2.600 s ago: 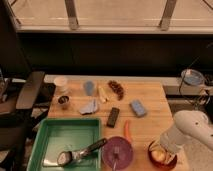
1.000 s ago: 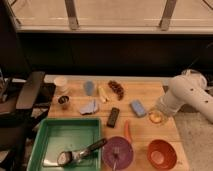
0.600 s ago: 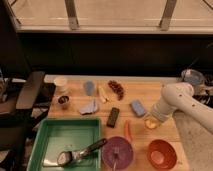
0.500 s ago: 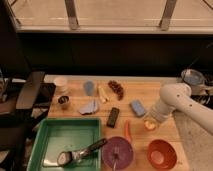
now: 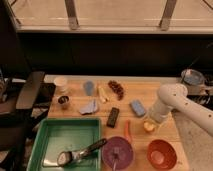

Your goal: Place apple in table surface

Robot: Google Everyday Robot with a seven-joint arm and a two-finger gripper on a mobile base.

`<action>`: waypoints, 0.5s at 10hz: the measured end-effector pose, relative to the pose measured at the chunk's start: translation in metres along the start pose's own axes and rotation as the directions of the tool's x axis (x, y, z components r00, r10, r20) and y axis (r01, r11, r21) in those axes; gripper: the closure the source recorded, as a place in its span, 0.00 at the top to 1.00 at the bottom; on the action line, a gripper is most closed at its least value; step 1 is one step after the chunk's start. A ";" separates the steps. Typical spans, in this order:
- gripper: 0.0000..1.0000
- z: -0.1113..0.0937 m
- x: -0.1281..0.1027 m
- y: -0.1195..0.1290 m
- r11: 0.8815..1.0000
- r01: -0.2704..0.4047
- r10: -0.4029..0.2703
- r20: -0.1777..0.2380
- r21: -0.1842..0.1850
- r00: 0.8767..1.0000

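Note:
The apple [image 5: 148, 127], small and pale yellow with an orange blush, is seen against the table surface [image 5: 150, 95], right of the carrot and above the red bowl. My gripper [image 5: 149, 123] reaches down from the white arm [image 5: 172, 97] on the right and is open over the apple. I cannot tell whether the apple touches the wood.
A red bowl [image 5: 161, 154] sits at the front right, a purple plate [image 5: 118, 152] beside it and a green tray [image 5: 55, 137] with a utensil at the front left. A carrot [image 5: 127, 131], a black remote [image 5: 113, 116] and a blue sponge [image 5: 137, 107] lie near the gripper.
The gripper lifted the apple out of the red bowl, carried it up over the table, then came down and slightly left to the spot beside the carrot.

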 end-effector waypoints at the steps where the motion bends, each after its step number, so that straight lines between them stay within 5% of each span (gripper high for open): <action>1: 0.73 0.001 0.000 0.000 1.000 -0.002 0.002 0.004 -0.005 1.000; 5: 0.74 0.002 0.001 0.000 1.000 -0.005 0.005 0.011 -0.011 1.000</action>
